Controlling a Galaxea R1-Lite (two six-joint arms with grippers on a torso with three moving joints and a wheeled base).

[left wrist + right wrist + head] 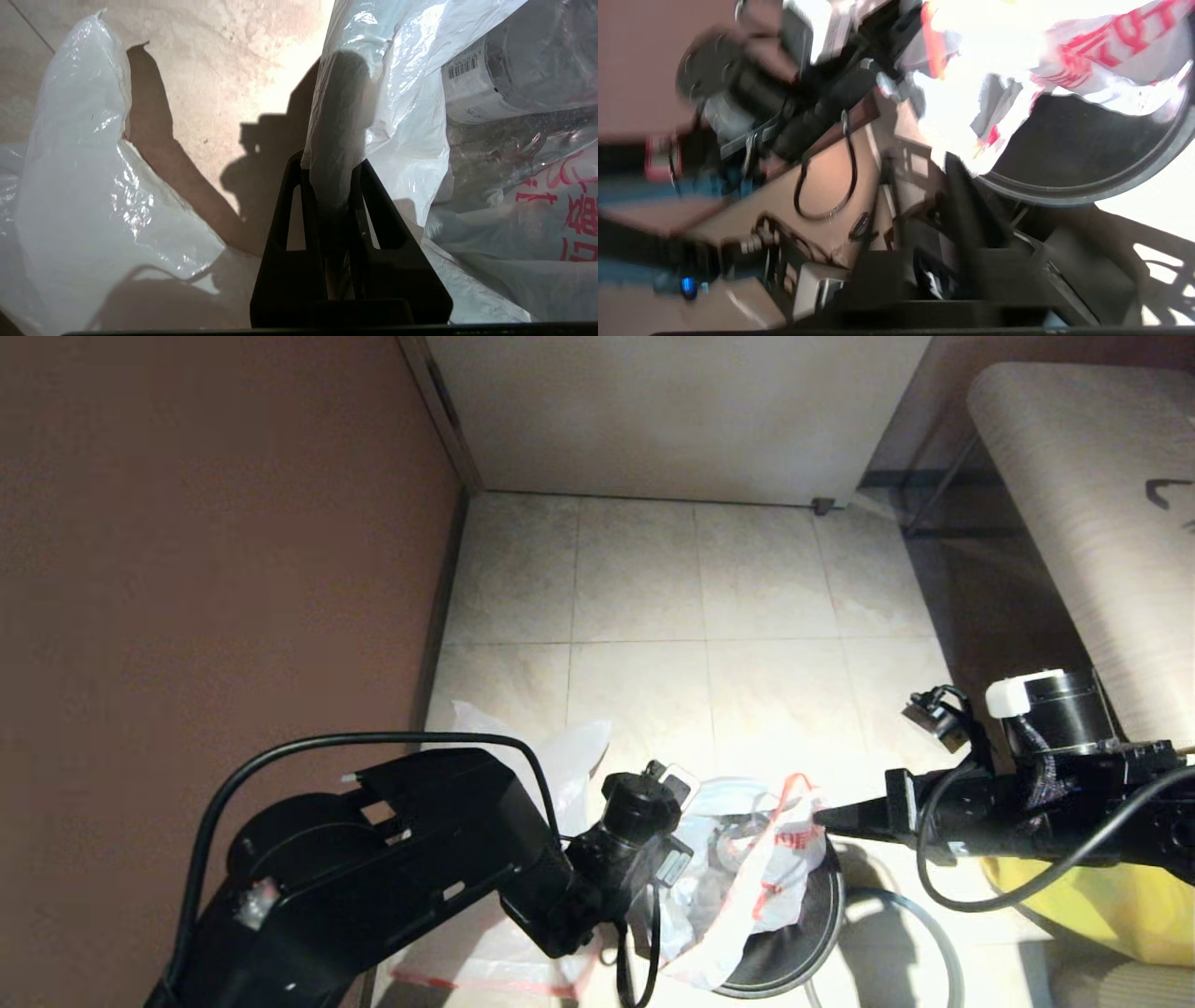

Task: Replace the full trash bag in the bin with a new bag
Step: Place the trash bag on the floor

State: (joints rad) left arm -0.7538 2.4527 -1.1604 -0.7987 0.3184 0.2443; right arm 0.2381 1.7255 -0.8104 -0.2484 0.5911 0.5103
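Floor-side, left gripper (332, 186) pinches full trash bag (406, 116).

Left gripper (686, 887) fingertips hidden behind left wrist in head view. Bin (794, 943) just inside bottom edge. Right wrist view motion-blurred, right gripper (952, 186) jaw gap unclear.

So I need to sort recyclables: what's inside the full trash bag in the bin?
Through the full trash bag, a clear bottle with a barcode label shows near the top. Anything deeper is hidden by plastic and the bin.
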